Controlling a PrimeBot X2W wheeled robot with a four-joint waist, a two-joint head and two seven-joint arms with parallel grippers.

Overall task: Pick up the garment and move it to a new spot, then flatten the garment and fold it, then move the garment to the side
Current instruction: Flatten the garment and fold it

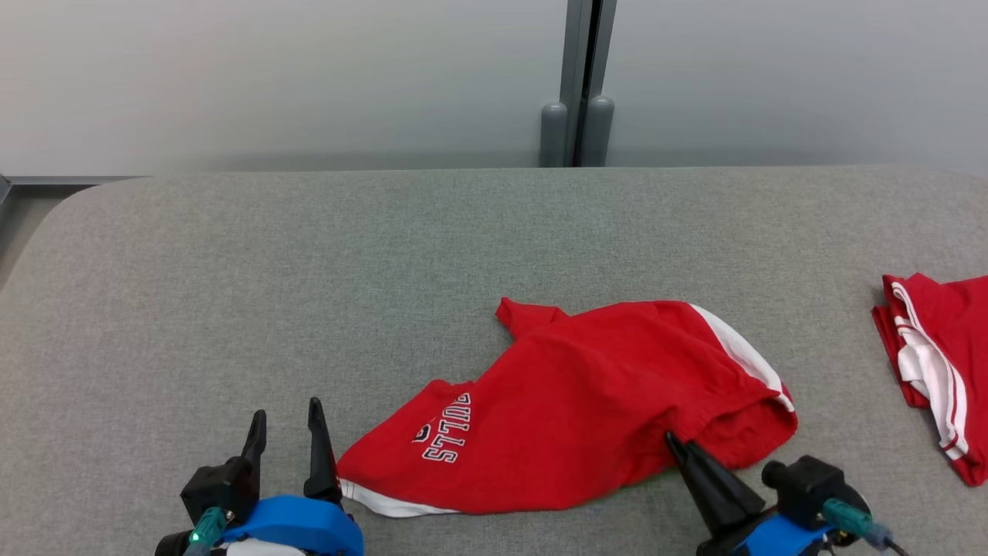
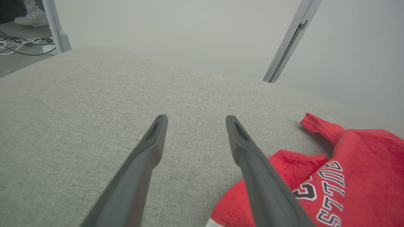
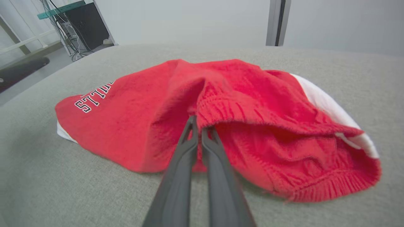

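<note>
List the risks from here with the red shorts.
1. The right claw is shut on only the waistband edge of the red fabric shorts with white stripes; so thin a pinch may slip on lifting.
2. The left claw stands open beside the leg hem, holding nothing; a one-sided lift would likely bunch the shorts.
3. Another red-and-white fabric garment lies at the right; dragging there could disturb it.

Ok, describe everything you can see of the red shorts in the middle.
The red shorts are knit-looking fabric with white trim, BULLS lettering on one leg and an elastic waistband. They lie rumpled on the grey cloth surface. The right pincer is shut on the waistband edge; the open left pincer stands beside the leg hem.
</note>
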